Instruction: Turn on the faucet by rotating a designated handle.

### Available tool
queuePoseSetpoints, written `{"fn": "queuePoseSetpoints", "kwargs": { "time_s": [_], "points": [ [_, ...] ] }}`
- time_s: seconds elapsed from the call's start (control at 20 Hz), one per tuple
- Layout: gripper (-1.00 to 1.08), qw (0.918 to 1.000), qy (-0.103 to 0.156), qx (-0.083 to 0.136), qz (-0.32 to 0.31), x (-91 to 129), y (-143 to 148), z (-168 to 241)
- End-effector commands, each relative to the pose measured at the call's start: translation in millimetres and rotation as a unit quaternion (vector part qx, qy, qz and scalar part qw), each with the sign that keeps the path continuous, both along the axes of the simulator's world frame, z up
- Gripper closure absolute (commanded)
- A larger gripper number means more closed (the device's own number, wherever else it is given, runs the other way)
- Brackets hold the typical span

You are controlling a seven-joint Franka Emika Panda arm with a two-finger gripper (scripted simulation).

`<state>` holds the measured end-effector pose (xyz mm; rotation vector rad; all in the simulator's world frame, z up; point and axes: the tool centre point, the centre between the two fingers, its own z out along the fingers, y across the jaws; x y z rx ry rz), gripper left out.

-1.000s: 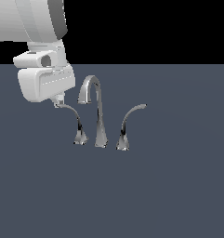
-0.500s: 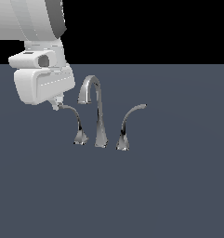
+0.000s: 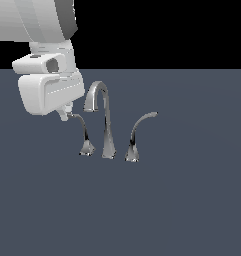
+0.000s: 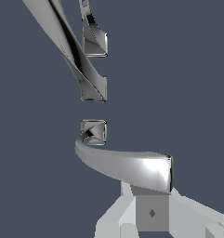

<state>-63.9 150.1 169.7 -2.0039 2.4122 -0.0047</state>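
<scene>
Arm point(image 3: 34, 20): white, enters from the exterior view's upper left, wrist housing low over the grey bench point(image 3: 192, 200).

Faucet point(image 3: 106, 125): three chrome pieces in a row on the bench, tall gooseneck spout in the middle.

Handle point(image 3: 83, 134): slender lever on the exterior view's left of the spout, its flared base on the bench.

Pincer point(image 3: 65, 115): at the handle's tip; the wrist view shows the lever end point(image 4: 153, 172) just beside one finger point(image 4: 151, 214). Opening and grip cannot be determined.

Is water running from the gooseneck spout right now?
No water shows. The gooseneck spout mouth has no stream beneath it, and the gripper is at the handle tip.
</scene>
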Motion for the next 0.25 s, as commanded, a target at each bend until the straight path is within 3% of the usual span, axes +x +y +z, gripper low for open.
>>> {"fn": "queuePoseSetpoints", "kwargs": {
  "time_s": [0.0, 0.2],
  "points": [
    [1.08, 1.0, 0.003, -0.001, -0.005, -5.3, -11.8, 0.4],
    [1.08, 1.0, 0.003, -0.001, -0.006, -9.8, -17.7, 0.5]
  ]
}}
